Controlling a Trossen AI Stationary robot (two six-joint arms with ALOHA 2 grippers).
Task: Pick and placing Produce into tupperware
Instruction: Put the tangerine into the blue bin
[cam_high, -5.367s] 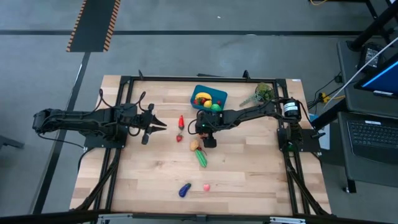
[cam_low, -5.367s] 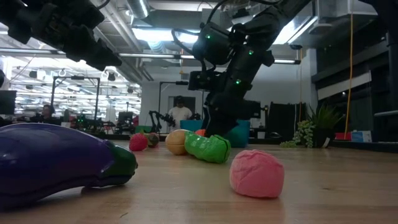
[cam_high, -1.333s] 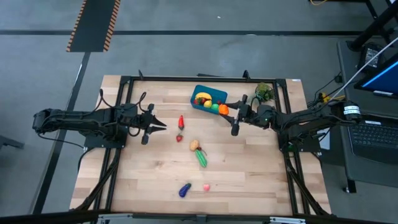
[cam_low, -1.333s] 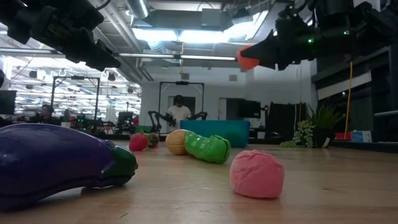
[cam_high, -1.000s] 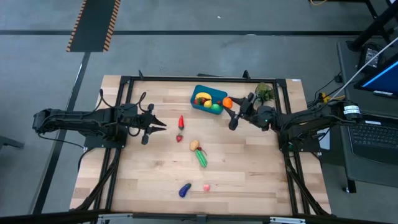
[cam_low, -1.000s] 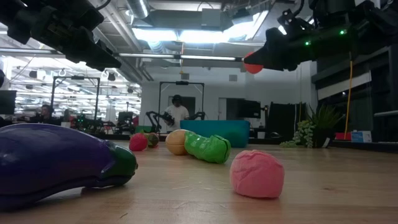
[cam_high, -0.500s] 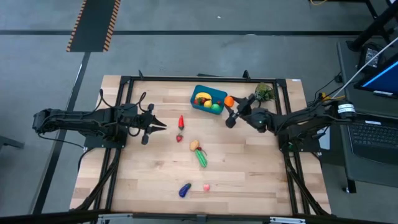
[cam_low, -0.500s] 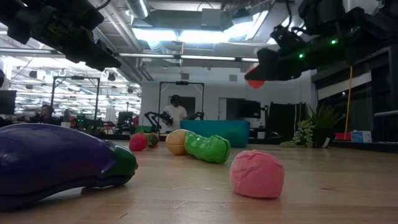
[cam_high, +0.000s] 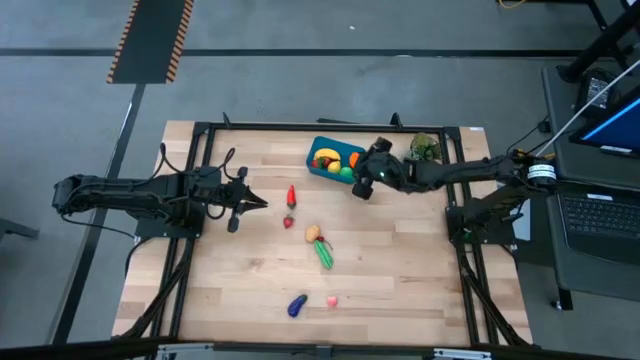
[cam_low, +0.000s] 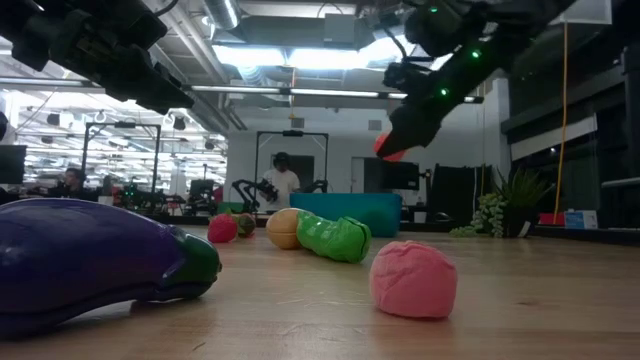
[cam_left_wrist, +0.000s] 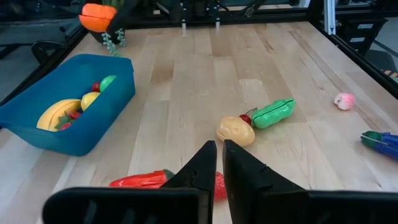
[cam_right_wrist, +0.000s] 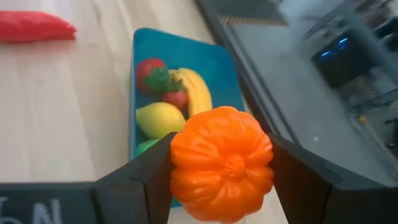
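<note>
The right hand, clamped on the orange pumpkin, hovers just above the teal tupperware (fruit already inside); next comes release. The left hand waits, fingers together.

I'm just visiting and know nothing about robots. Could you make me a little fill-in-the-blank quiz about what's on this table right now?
1. The right gripper holds a toy pumpkin coloured ____.
2. The yellow banana lies inside the ____ tub.
3. On the table, the pink ball lies beside the ____ eggplant.
4. The left gripper holds ____.

Missing words: orange; blue; purple; nothing
</note>
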